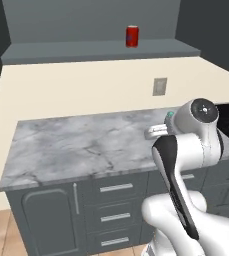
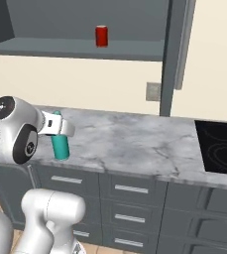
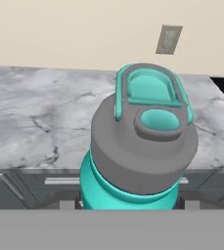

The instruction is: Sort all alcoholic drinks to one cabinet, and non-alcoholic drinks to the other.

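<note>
Teal cylindrical bottle (image 3: 138,146) with grey cap sits clamped in the gripper (image 2: 60,130) over the marble counter (image 2: 135,144); red soda can (image 1: 132,36) upstairs.

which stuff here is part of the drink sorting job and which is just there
Part of the job:
- teal bottle, held in the gripper
- red soda can on the cabinet shelf

Just there:
- wall outlet
- marble counter
- cooktop
- base drawers
</note>
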Controlling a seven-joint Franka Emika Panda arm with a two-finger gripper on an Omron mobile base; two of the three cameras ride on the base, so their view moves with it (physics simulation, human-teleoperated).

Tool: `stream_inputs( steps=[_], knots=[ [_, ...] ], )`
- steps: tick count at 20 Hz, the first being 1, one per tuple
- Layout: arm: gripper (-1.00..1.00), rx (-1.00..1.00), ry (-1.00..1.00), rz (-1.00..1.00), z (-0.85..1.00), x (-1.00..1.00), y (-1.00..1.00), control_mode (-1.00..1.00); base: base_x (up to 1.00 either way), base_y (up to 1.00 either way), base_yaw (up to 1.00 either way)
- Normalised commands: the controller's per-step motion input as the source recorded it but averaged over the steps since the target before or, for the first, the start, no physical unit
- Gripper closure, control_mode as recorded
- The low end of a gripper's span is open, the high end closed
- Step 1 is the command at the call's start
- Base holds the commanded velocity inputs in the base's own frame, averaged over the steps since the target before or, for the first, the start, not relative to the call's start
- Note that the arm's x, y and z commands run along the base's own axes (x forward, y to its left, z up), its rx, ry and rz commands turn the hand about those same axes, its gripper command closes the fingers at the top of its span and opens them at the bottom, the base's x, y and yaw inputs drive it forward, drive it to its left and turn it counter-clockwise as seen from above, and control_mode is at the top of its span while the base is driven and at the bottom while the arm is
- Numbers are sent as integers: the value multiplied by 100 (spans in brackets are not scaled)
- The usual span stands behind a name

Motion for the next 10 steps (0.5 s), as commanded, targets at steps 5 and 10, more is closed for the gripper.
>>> stream_inputs(
  steps=[5,10],
  knots=[
    [100,0,0,0,0,0,0,100,26,30,0],
    [100,0,0,0,0,0,0,100,49,41,0]
  ],
)
